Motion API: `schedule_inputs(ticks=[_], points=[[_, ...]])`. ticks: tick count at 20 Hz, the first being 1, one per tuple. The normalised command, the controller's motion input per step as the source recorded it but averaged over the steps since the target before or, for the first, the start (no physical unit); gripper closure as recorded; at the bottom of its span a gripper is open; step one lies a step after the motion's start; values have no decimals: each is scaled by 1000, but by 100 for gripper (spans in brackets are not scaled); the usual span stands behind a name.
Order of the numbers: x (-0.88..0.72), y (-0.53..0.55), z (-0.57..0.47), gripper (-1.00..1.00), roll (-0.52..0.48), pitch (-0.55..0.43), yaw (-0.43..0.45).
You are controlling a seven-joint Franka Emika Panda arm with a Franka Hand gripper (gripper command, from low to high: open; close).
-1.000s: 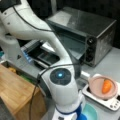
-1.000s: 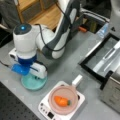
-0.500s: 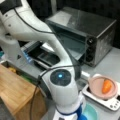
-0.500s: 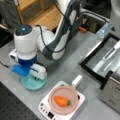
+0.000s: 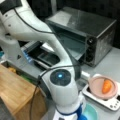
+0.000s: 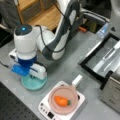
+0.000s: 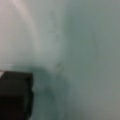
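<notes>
The claw point(image 6: 33, 76) sits low over the teal plate point(image 6: 33, 83) on the table point(image 6: 62, 65), right on or just above it; I cannot tell whether it is released or clenched. In the wrist view one dark finger point(image 7: 15, 96) shows against the plate's teal surface point(image 7: 82, 50). Near the claw, a carrot point(image 6: 61, 100) lies in a pink pan point(image 6: 53, 105) on a white hot plate, with the toaster oven point(image 5: 100, 32) well apart.

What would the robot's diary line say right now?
gripper: low over teal plate | carrot: in pink pan on white hot plate | toaster oven: door open
</notes>
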Motion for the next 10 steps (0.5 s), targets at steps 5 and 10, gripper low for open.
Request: schedule_inputs(ticks=[5,10], points=[[26,-139,49,100,152,-49,13],[-64,-184,111,100,119,23,7]])
